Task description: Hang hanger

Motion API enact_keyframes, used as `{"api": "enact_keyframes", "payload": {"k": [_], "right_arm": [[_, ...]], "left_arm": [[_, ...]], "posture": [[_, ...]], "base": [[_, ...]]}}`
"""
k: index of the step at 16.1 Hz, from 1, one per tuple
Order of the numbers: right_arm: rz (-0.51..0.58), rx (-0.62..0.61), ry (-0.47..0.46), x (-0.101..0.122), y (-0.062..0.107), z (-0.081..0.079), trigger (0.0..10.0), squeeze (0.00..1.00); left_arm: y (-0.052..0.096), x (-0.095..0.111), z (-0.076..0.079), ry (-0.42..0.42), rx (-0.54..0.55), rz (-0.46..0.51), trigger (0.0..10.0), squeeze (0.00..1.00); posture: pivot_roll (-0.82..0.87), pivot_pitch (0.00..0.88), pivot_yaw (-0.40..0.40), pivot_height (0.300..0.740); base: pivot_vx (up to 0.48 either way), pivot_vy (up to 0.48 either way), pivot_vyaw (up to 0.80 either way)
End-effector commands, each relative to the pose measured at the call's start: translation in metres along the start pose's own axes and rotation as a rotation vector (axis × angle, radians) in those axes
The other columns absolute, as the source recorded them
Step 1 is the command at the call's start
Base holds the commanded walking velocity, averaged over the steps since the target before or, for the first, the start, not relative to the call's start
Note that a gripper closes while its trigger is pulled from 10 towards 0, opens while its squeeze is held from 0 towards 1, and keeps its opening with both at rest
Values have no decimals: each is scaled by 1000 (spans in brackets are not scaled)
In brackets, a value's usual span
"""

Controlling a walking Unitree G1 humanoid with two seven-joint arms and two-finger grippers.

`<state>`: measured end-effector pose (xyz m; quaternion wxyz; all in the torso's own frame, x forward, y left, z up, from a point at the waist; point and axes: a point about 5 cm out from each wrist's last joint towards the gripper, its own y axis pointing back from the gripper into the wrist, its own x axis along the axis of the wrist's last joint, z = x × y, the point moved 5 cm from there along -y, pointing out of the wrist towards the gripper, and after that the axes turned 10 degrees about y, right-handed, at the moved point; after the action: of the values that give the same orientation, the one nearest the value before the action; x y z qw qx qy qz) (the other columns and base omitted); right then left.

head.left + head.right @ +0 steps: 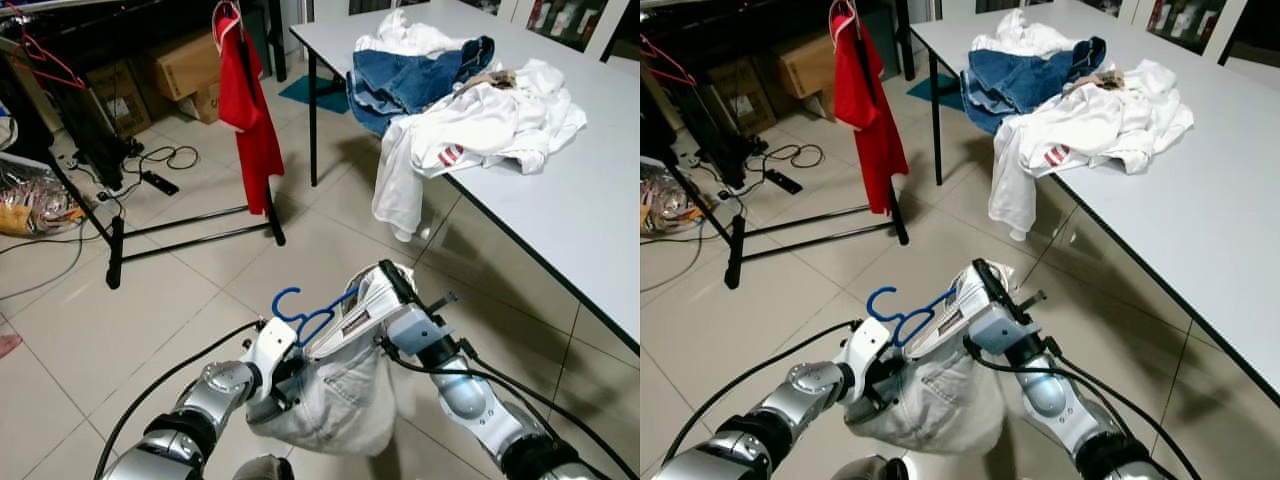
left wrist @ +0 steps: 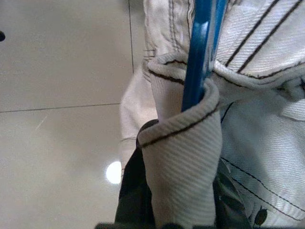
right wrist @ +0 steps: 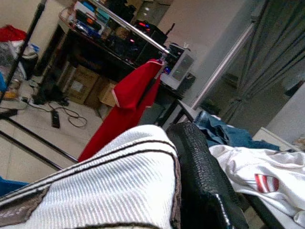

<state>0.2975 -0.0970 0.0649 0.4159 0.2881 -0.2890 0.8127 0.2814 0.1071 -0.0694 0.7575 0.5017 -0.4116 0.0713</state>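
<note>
The white desk (image 1: 560,210) runs along my right, heaped at its far end with a white shirt (image 1: 480,125) spilling over the near edge and a blue denim piece (image 1: 420,75) behind it. Across the tiled floor (image 1: 90,330) stands the black clothes rack (image 1: 190,235), a red garment (image 1: 250,110) already hanging from it — the place, I judge, where my load belongs.

I carry a pale denim garment (image 1: 340,400) on a blue hanger (image 1: 300,312) low in front of me, between both arms. My left pincer (image 1: 285,375) is closed on the garment's folded waistband beside the hanger's arm; my right pincer (image 1: 385,290) is clamped on the garment's upper edge, one black finger (image 3: 200,176) pressed against ribbed cloth. Held from two sides like this, the garment stays spread and the hook points up and free, ready to catch the rail.

The head views give the rack and the distance to cover. The left wrist view shows what they cannot — the blue hanger running inside the fold of cloth. The right wrist view looks past the fabric toward the red garment and the rail (image 3: 133,28).
</note>
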Motion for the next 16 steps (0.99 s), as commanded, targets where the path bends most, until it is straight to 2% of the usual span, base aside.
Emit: {"api": "enact_keyframes", "payload": {"k": [1,2,3,5,7,10,11,14,15,16], "right_arm": [[171,-184,-55,31,-18,42,10000,0],[248,-77,-76,44,-14,27,10000,0],[273,-42,-65,48,-12,23,10000,0],[322,-9,-46,57,-13,25,10000,0],[369,44,5,64,-13,25,10000,0],[422,126,25,72,-9,18,10000,0],[429,171,54,71,-2,11,10000,0],[359,173,82,56,4,11,10000,0],[331,139,96,51,3,16,10000,0],[322,125,101,50,3,18,10000,0]], "left_arm": [[14,-50,-16,76,67,-172,10000,0],[14,-52,-16,78,66,-183,10000,0],[15,-53,-16,84,66,-189,10000,0],[16,-57,-17,166,73,-196,10000,0],[19,-64,-19,196,84,-217,10000,0],[21,-70,-20,214,99,-236,10000,0],[21,-67,-24,222,130,-222,10000,0],[21,-52,-41,247,263,-148,10000,0],[21,-30,-54,291,352,-34,10000,0],[21,-20,-58,317,376,14,10000,0]], "posture": [[16,0,80,740],[11,0,81,740],[10,0,83,740],[11,0,84,740],[10,0,84,740],[12,0,84,740],[12,0,84,740],[18,2,82,740],[16,2,83,740],[16,2,83,740]], "base": [[0,0,0],[0,0,0],[0,0,0],[0,0,0],[0,0,0],[0,0,0],[0,0,0],[0,0,0],[0,0,0],[0,0,0]]}}
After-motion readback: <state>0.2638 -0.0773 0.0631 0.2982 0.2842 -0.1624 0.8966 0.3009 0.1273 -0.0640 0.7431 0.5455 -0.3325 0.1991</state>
